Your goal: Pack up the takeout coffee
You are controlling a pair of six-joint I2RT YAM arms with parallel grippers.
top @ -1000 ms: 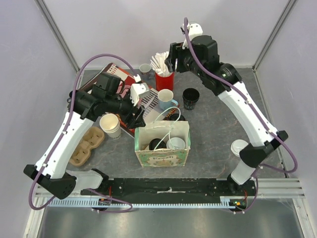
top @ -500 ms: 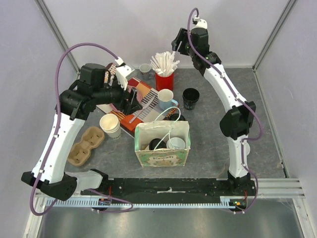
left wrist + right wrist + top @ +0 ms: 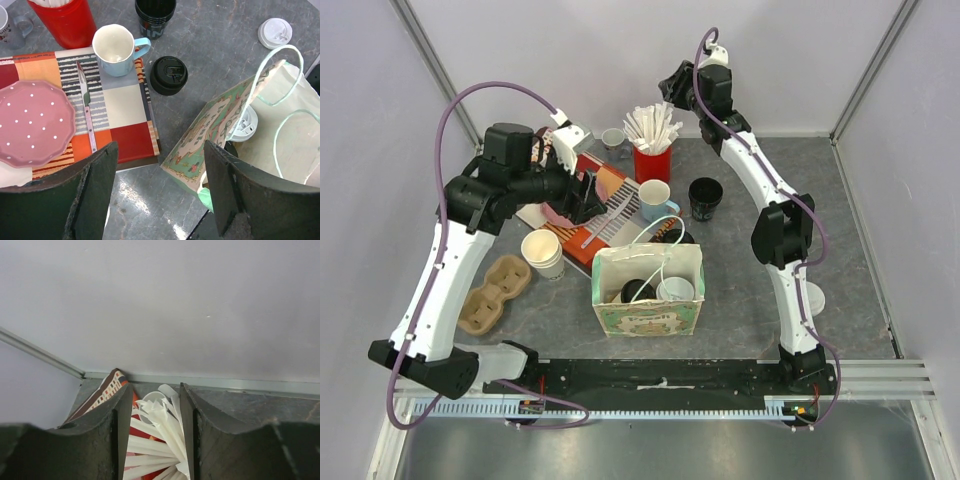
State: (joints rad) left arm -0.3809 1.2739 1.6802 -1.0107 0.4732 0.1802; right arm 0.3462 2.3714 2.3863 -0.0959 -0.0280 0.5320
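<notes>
Retreat on the left, advance on the right! Look at the left gripper (image 3: 159, 165): hauled up and back off the paper bag (image 3: 646, 318) within the last second, now parked over the striped mat (image 3: 122, 107) at the bag's ten o'clock, spread wide, carrying nothing. Then the right gripper (image 3: 156, 405): lowered toward the back wall, to the straws in the red holder, narrowed to a middling gap, nothing pinched.

Down in the bag, a white-lidded cup (image 3: 675, 290), plus a dark round shape beside it, too murky to name. Just outside at twelve o'clock, on the table, a black-lidded cup (image 3: 169, 75). Probably a finished drop, with a white straw looking like the next pick.
</notes>
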